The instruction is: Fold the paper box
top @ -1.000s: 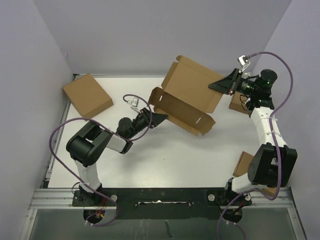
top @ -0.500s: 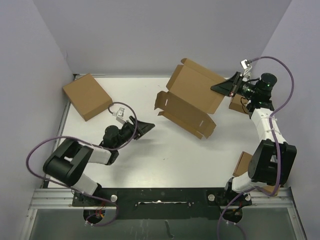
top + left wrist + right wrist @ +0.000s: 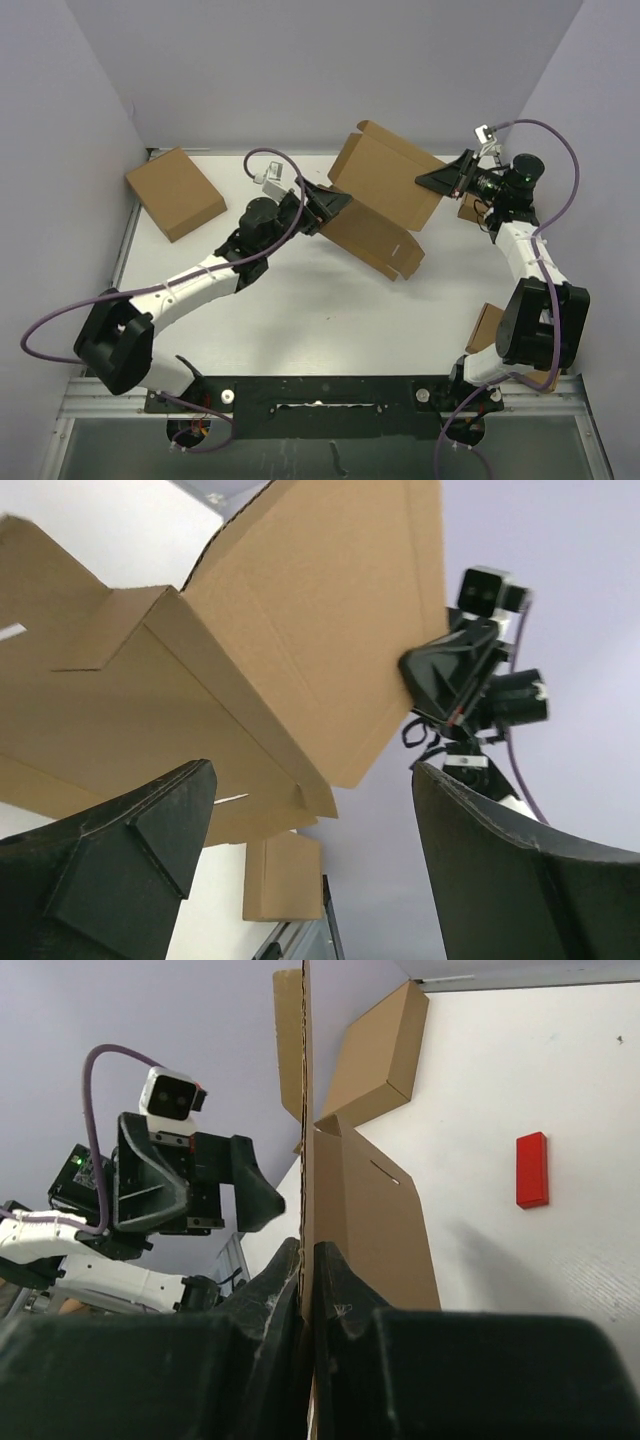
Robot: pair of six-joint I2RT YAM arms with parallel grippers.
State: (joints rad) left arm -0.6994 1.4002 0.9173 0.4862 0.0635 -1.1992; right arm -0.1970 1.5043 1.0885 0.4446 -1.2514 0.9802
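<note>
Three lilac walls, white table — right tool pinches the paper box; left tool gapes, perhaps touching.

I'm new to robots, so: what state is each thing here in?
paper box: half-folded, one panel raised.
right tool: shut on the paper box's raised panel edge.
left tool: open, at the box's lower panel, gripping nothing.
cardboard box at far left: closed, lying flat.
red block: lying flat.

From above, the right arm hides most of the far cardboard box and the near cardboard box from us. Our left wrist view crops the paper box at top and left.
</note>
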